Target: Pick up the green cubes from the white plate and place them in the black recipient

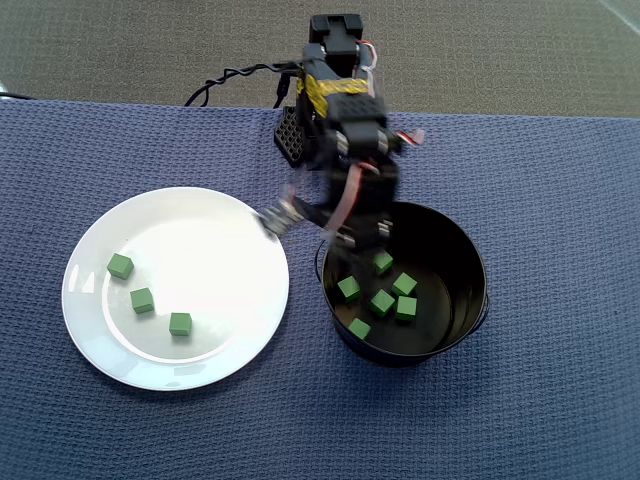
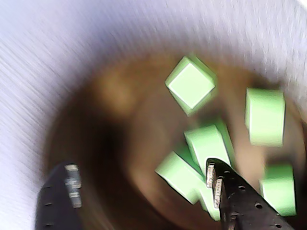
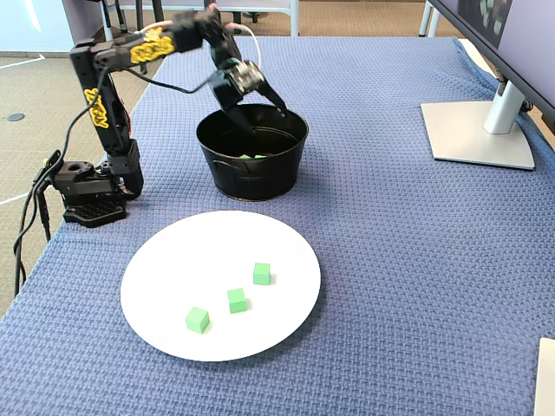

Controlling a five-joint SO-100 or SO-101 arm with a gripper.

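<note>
Claw [image 1: 352, 243] hangs spread and empty over the black recipient [image 1: 470, 300] at centre-right of the overhead view, cubes already inside. Three green cubes [image 1: 143, 300] wait on the white plate [image 1: 230, 345], lower left of it.

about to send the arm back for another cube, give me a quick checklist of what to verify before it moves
1. Gripper empty: ok; the wrist view shows its jaws apart with nothing between them.
2. Last small matte green cube released into the round black metal pot: ok; at least five cubes lie inside in the overhead view.
3. Cubes left on the large round glossy white plate: ok; three lie apart from one another.
4. Gripper clear of the pot wall: cannot tell; it hangs over the pot's opening and the views are blurred.
5. Path from pot to plate: ok; only bare blue cloth between them.
</note>
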